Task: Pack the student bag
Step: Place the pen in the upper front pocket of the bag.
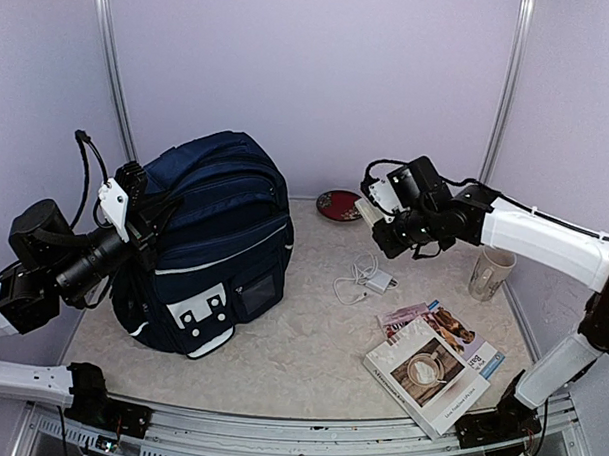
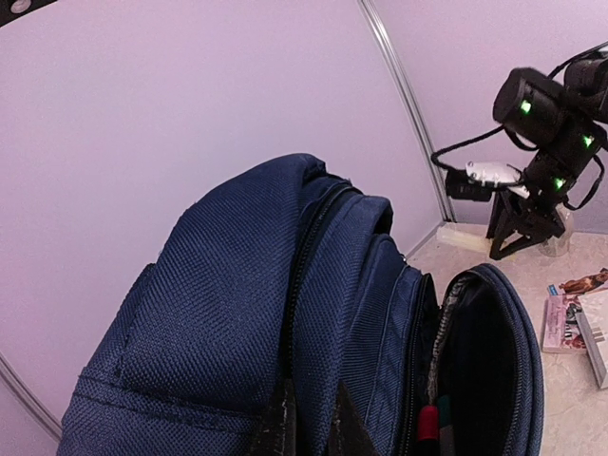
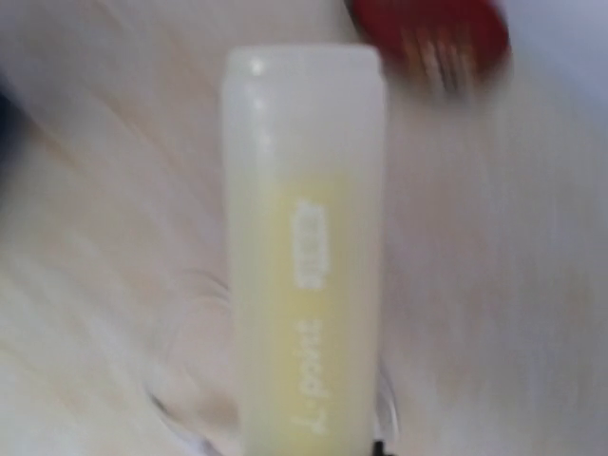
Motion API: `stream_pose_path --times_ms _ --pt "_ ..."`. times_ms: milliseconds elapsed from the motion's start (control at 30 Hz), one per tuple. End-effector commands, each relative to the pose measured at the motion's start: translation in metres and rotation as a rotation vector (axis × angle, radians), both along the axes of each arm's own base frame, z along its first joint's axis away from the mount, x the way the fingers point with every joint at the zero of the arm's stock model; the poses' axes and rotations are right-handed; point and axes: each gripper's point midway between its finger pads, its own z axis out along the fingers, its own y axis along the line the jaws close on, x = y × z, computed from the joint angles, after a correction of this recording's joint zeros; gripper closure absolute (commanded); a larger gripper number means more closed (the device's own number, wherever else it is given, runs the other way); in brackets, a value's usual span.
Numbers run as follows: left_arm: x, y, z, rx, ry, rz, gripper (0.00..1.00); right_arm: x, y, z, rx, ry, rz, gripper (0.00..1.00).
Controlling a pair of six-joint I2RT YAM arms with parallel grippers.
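The student bag (image 1: 209,245) is a navy backpack standing upright at the left of the table, white patch facing front. My left gripper (image 1: 135,197) is shut on the fabric at its top, and the dark fingertips (image 2: 285,423) pinch a fold beside the main zip. A front pocket (image 2: 480,361) gapes open, with red and green items (image 2: 429,423) just inside. My right gripper (image 1: 385,219) hangs above the table right of the bag, shut on a pale yellow plastic case (image 3: 304,256) with printed lettering. The case (image 1: 366,210) pokes out toward the bag.
A red dish (image 1: 337,204) sits by the back wall. A white charger with its cable (image 1: 368,280) lies mid-table. A beige cup (image 1: 491,273) stands at the right. A stack of books and magazines (image 1: 435,363) lies at the front right.
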Motion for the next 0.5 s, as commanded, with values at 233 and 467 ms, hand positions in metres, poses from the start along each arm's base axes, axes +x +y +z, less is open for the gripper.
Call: stream_pose_path --times_ms 233,467 --pt "-0.003 -0.002 0.011 -0.07 -0.01 -0.038 1.0 -0.179 0.212 0.19 0.458 -0.6 1.171 0.88" --pt "-0.008 0.001 0.019 -0.108 -0.017 -0.059 1.0 -0.153 0.267 0.168 0.229 -0.616 1.198 0.89"
